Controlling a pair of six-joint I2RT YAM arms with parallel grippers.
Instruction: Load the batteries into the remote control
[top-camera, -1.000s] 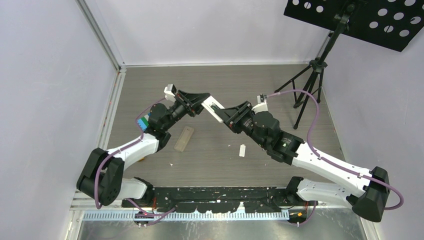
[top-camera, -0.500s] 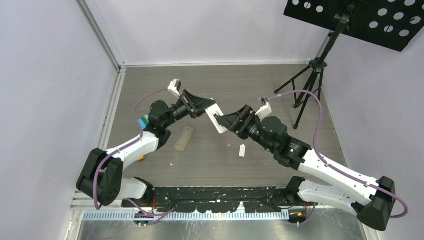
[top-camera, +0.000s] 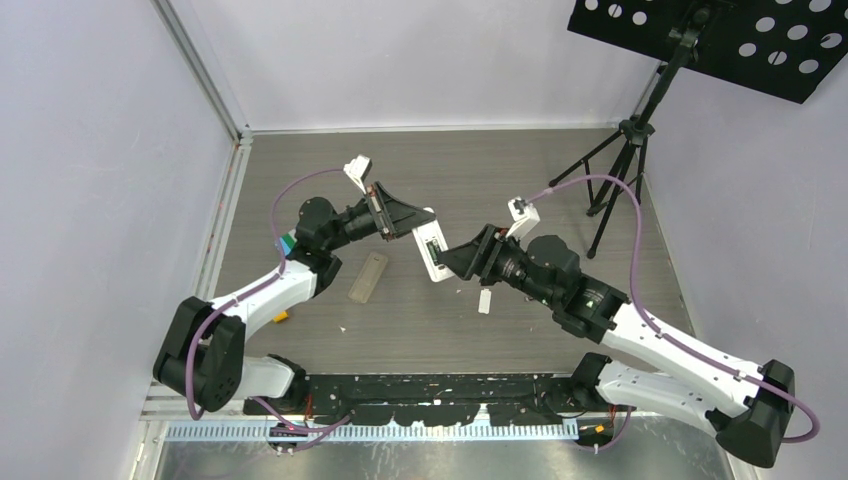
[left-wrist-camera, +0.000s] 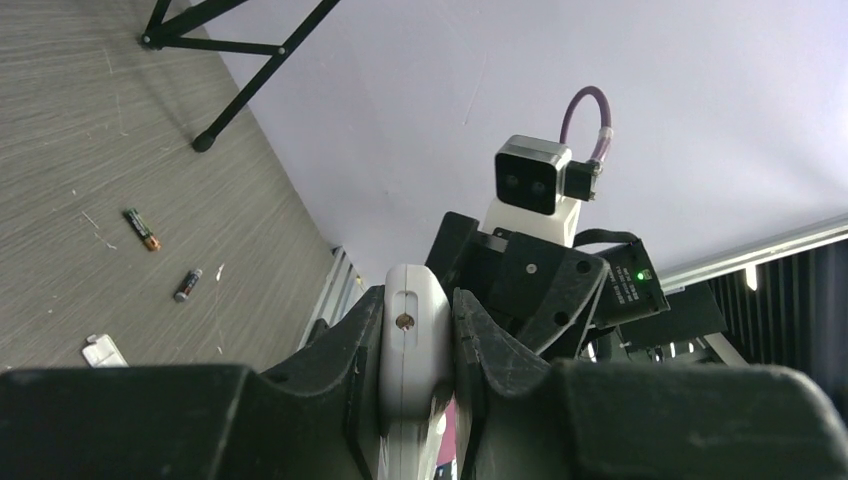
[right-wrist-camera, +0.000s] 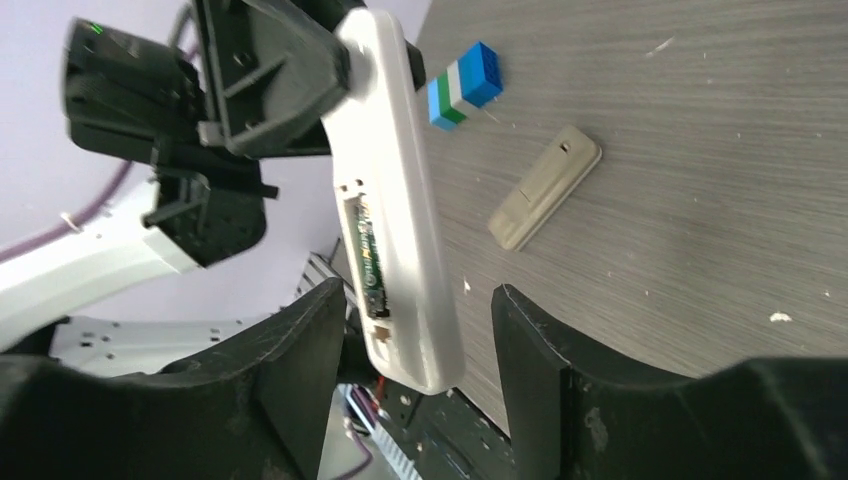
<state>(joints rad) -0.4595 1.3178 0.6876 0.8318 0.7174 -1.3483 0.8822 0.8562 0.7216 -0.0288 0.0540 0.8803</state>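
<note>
The white remote control (top-camera: 432, 250) is held above the table by its far end in my left gripper (top-camera: 412, 222), which is shut on it. In the left wrist view the remote's end (left-wrist-camera: 412, 345) is squeezed between the two fingers of the left gripper (left-wrist-camera: 415, 300). My right gripper (top-camera: 455, 262) is open around the remote's near end. In the right wrist view the remote (right-wrist-camera: 395, 190) hangs between the spread jaws of the right gripper (right-wrist-camera: 415, 300), touching neither, and its open recess shows a green circuit board (right-wrist-camera: 368, 255). Two loose batteries (left-wrist-camera: 142, 229) (left-wrist-camera: 187, 284) lie on the table.
A grey-tan flat bar (top-camera: 368, 277) lies left of centre, also in the right wrist view (right-wrist-camera: 545, 187). A blue-green-white block (top-camera: 287, 243) sits by the left arm. A small white piece (top-camera: 485, 300) lies under the right wrist. A black tripod (top-camera: 620, 160) stands at the back right.
The left gripper has carried the remote nearer and to the right, turning it more upright in the view. The right gripper has moved nearer and lower along with it.
</note>
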